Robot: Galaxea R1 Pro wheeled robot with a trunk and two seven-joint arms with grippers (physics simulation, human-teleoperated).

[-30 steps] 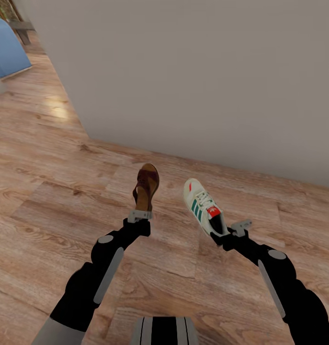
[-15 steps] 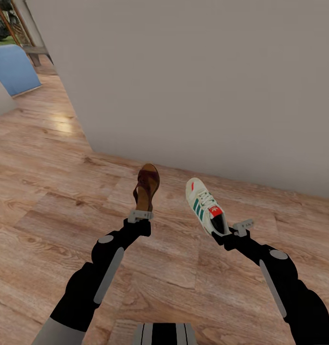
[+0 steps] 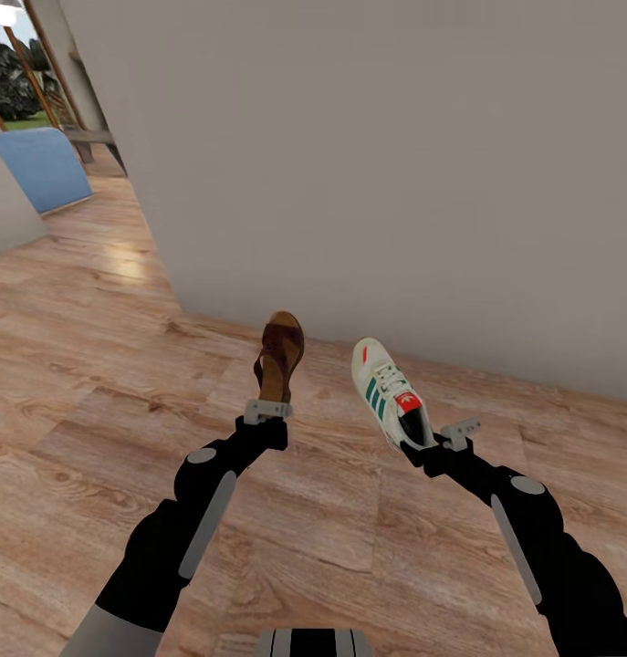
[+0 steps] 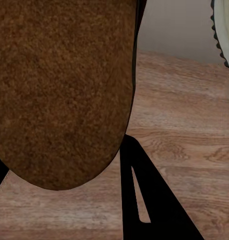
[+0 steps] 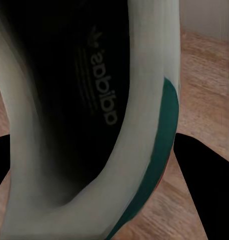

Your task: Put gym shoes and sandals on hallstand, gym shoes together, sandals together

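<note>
Head cam: pale wall (image 3: 395, 164) takes up most of the upper view, its base running diag. across the wood floor (image 3: 94, 401); wall corner at upper left, w/ a blue object (image 3: 44, 169) and a wood-framed opening beyond it. Floor = warm brown planks, also seen in both wrist cams.

Left arm (image 3: 190, 520) reaches fwd from lower left. Left gripper (image 3: 266, 410) is clamped on the heel end of a brown sandal (image 3: 279, 356), toe pointing away toward the wall, sandal held off the floor. Left wrist cam: sandal (image 4: 62, 90) sits close to the lens as a brown suede-like face, one dark finger (image 4: 149, 200) beside it; edge of the sneaker (image 4: 224, 30) shows at the frame corner.

Right arm (image 3: 541, 547) comes in from lower right. Right gripper (image 3: 436, 443) grips the heel of a white sneaker (image 3: 386, 392) w/ green stripes, red tab, toe angled away & toward the sandal. Right wrist cam: sneaker (image 5: 149, 100) dark inside w/ printed logo, green trim on rim, dark fingers on both sides.

Sandal and sneaker near each other, not touching.
</note>
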